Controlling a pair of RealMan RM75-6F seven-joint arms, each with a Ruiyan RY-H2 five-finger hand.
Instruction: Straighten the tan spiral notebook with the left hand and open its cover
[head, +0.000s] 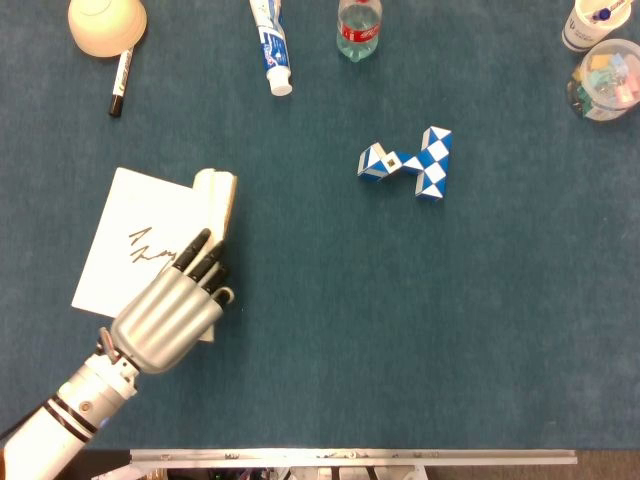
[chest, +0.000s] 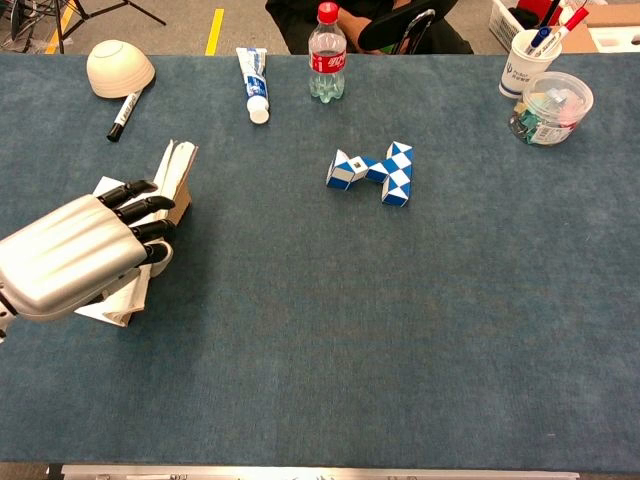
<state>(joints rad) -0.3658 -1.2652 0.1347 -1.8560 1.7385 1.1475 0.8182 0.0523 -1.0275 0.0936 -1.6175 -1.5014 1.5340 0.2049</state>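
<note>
Presently we list, at the left of the blue-covered bench (head: 330, 330), the tan spiral notebook (head: 140, 245) lying with its cover raised: a white first page bearing a dark scribble faces up in the head view, and the cover stands close to upright along the page's right edge, its tan face and pale edge showing in the chest view (chest: 178, 175). We hold that cover with our left hand (head: 175, 310), dark fingers (chest: 135, 205) extended against it and the silver back of the hand turned up; whether the thumb pinches the cover from the far side we cannot tell, though the hand plainly props it. Our right hand appears in neither view. Further items, all apart from the notebook: a cream bowl (head: 106, 25), upturned, at the far left corner, with a black marker (head: 119, 82) just beside it; a toothpaste tube (head: 271, 45), cap end toward us, at the far edge; a clear bottle with red cap and label (chest: 326, 55) standing near the tube; a blue-and-white twist puzzle (head: 410, 163) near the bench's middle; a white cup of pens (chest: 530, 60) at the far right, and touching or just beside it a clear round tub of small coloured items (chest: 550, 105).
</note>
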